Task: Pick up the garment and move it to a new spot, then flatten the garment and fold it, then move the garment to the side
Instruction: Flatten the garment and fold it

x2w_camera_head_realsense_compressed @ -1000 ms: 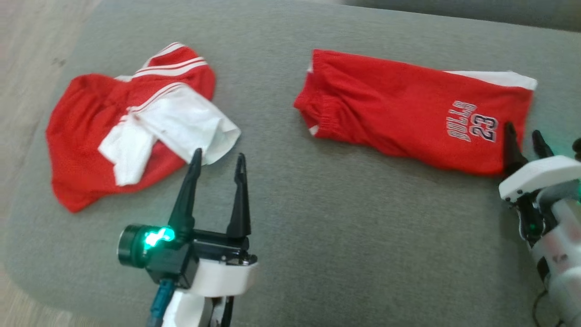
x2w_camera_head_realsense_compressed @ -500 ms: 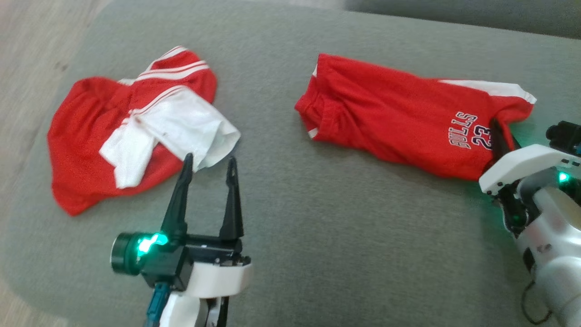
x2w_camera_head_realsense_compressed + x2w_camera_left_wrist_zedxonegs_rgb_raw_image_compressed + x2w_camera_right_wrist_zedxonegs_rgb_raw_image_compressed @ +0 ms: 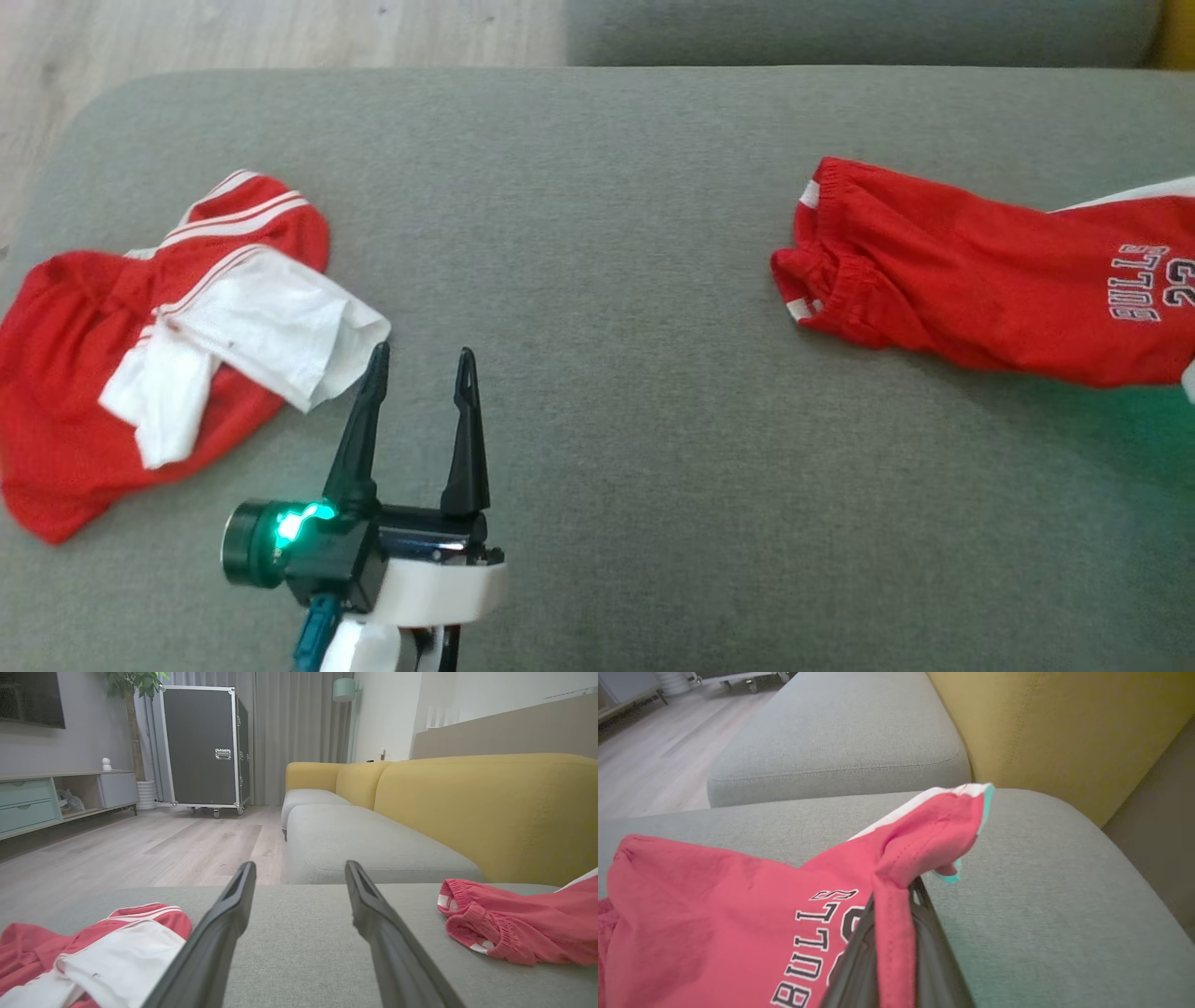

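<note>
Pinching a raised fold of the red shorts [image 3: 714, 891], the right gripper [image 3: 894, 896] has both dark fingers pressed together on the cloth, just beside the printed "BULLS 23" lettering. From that gripper the shorts trail leftward across the grey sofa cushion [image 3: 597, 187]. Their elastic waistband is bunched at the far end, and a white side stripe runs along the edge beyond the fingers. The corner above the fingertips is lifted off the cushion.

The left gripper [image 3: 421, 355] stands with its fingers spread, holding nothing. The waistband lies well apart to its right. A crumpled red-and-white jersey [image 3: 65, 411] lies to its left, its white flap just beside the left fingertip.

Far ahead of the left gripper, across the wooden floor, a sideboard [image 3: 46, 798] has an open compartment holding something too blurred to name. A black wheeled case [image 3: 201, 746] stands shut.
</note>
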{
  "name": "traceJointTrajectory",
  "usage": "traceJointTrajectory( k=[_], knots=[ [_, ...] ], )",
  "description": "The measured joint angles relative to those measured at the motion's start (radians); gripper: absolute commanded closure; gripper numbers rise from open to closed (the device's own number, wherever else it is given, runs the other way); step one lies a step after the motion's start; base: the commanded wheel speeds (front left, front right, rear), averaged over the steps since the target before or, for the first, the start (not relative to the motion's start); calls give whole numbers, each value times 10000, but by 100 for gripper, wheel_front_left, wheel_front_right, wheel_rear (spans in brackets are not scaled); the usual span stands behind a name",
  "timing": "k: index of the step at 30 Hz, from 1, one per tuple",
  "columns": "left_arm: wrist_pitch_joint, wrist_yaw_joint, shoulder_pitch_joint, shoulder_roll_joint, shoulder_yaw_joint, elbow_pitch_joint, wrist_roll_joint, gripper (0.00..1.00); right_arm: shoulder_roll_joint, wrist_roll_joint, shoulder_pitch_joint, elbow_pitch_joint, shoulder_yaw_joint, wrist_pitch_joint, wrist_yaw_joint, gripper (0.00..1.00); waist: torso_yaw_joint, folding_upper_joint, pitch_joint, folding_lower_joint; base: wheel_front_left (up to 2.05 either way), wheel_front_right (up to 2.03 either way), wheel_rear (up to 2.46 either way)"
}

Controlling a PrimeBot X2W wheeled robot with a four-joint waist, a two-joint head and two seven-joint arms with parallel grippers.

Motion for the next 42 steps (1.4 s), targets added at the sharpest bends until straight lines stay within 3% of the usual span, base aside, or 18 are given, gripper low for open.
traceJointTrajectory(
  k=[6, 20, 21, 22, 26, 30, 37, 42],
  knots=[
    [0, -115, -2, 6, -4, 132, -2, 0, -79, -368, -417, -573, 219, 483, 0, 100, -272, 0, -31, 1, 0, 0, 0],
    [0, -111, -1, 13, -255, 408, -203, 0, 3060, -393, -1019, -1175, 330, 1459, 0, 100, 106, 0, -526, 0, 0, 0, 0],
    [0, -109, -1, 13, -270, 408, -203, 0, 3271, -349, -1014, -1175, 336, 1457, 0, 59, 172, 0, -540, 0, 0, 0, 0],
    [0, -109, -1, 13, -293, 408, -205, 0, 3467, -278, -1006, -1164, 336, 1429, 0, 0, 234, 0, -547, 0, 0, 0, 0],
    [0, -81, -1, 13, -351, 410, -278, 0, 3985, -211, -979, -1235, 397, 855, 0, 0, 446, 0, -548, 0, 0, 0, 0],
    [0, -21, 6, 15, -326, 412, -276, 0, 3921, -29, -759, -1737, 466, 104, 0, 0, 478, 0, -651, 0, 0, 0, 0],
    [0, 73, 672, 23, -104, 430, -276, 0, 2686, -330, 732, -2646, 654, -1183, 0, 0, 315, 0, -1284, 0, 0, 0, 0],
    [2, 119, 1366, 50, 209, 339, -276, 0, 2253, -825, 2471, -3377, -267, -1436, 0, 0, 42, 0, -1767, -2, 0, 0, 0]
  ],
)
